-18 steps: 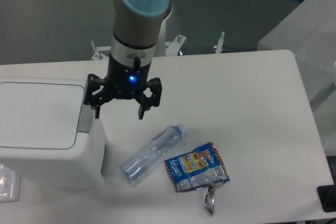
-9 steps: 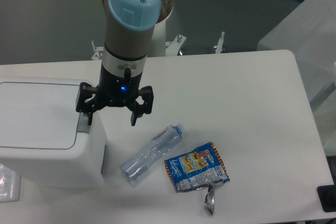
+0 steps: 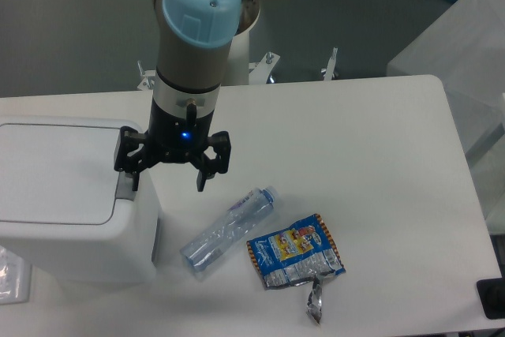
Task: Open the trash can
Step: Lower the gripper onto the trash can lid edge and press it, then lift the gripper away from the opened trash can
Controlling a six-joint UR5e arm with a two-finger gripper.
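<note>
On the table, the spread gripper hangs over the trash can tab.

Clearance around trash can, right side

Gripper, fingers spread, is hanging over the can's right edge at the grey push tab; clear bottle and snack wrapper are lying on the table just right of the can, narrowing low passage; the far right tabletop is lying open.

You see a large white plastic boxy trash can with a grey rectangular push tab. Right of it lie a clear plastic bottle and a blue-and-yellow printed foil snack wrapper on the white table. The black two-finger gripper shows a blue light.
</note>
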